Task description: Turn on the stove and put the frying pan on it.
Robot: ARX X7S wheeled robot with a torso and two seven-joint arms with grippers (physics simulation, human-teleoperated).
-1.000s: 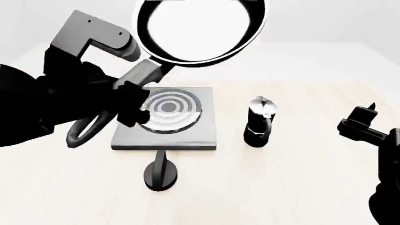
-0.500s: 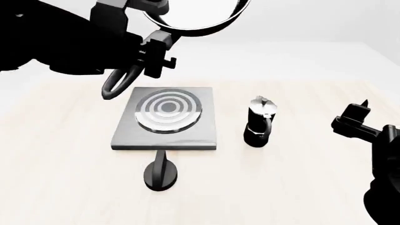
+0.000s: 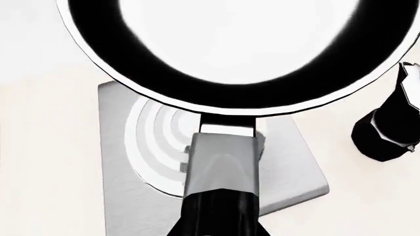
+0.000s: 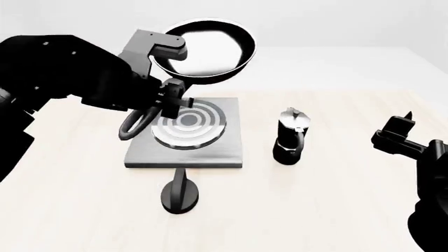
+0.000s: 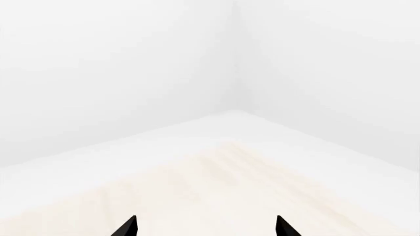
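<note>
While held up off the table in the head view, frying pan [image 4: 204,49] tilted, pale glossy inside facing camera, rim up above far edge of stove [image 4: 186,132]. Handle running down-left into left gripper [image 4: 170,99], clamped on the handle; loop end poking out below the gripper, over stove's left edge. Pan not touching stove. Stove flat on light wood table [image 4: 336,199], ring burner [image 4: 189,124] bare. Black knob [image 4: 180,193] just in front of stove's near edge, apart from it. Moka pot [image 4: 290,136] upright just right of stove, not touching. Right gripper [image 4: 397,135] at right side, well apart from pot and stove, holding nothing; fingers look spread here but hard to read.

Left wrist view: frying pan [image 3: 244,46] filling upper part of frame, black rim, white reflecting inside. Grey handle neck [image 3: 222,162] coming back toward camera into black handle part; gripper fingertips just showing at bottom edge here. Stove [image 3: 128,177] underneath, burner rings [image 3: 157,142] partly covered by pan and handle. Clear gap between pan and burner. Moka pot [image 3: 387,130] beside stove's corner, cut by frame edge.

Right wrist view: two black fingertips [image 5: 128,227] at frame edge, set apart, nothing between. Right gripper [image 5: 204,228] pointing over bare table [image 5: 217,191] toward white wall corner. No task things visible.
</note>
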